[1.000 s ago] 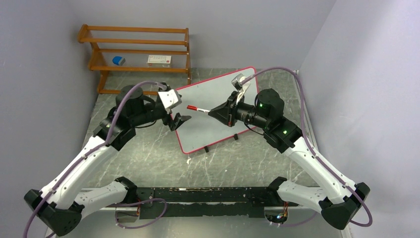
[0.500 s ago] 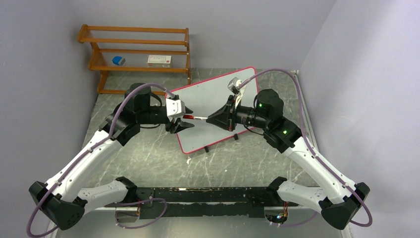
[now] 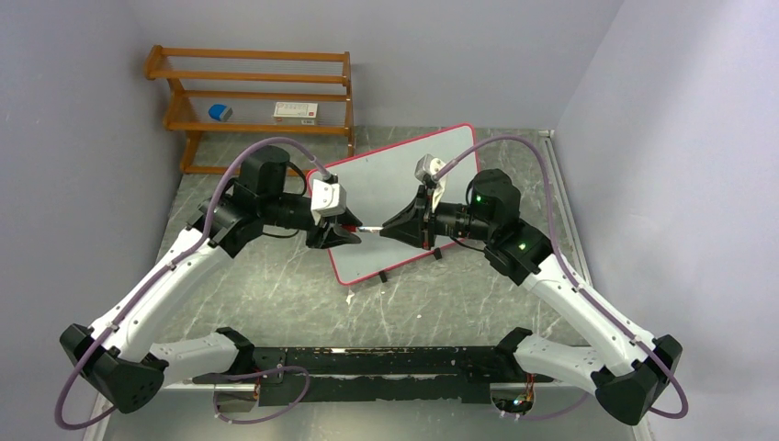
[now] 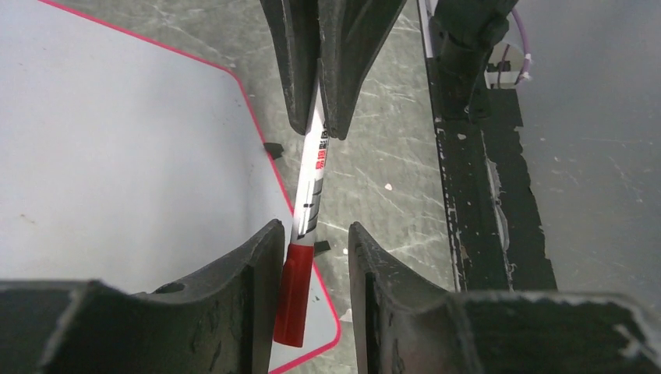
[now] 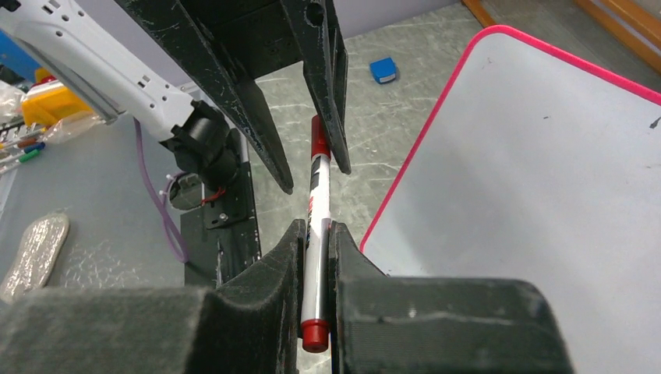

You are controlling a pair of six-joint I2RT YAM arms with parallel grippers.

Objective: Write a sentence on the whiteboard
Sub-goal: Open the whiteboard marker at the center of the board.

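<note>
A: Holding anything, is the right gripper (image 3: pixel 386 227)?
B: Yes. Its jaws pinch tight on the white barrel of a red-capped marker (image 4: pixel 310 191).
A: And the left gripper (image 4: pixel 316 238)?
B: It is at 9 o'clock of the marker, narrowly parted and straddling the red cap. A gap shows beside one finger.
A: Where is the whiteboard (image 3: pixel 390 175)?
B: Beneath both grippers on the grey surface (image 3: pixel 276 294), spreading mostly toward 1 o'clock.
</note>
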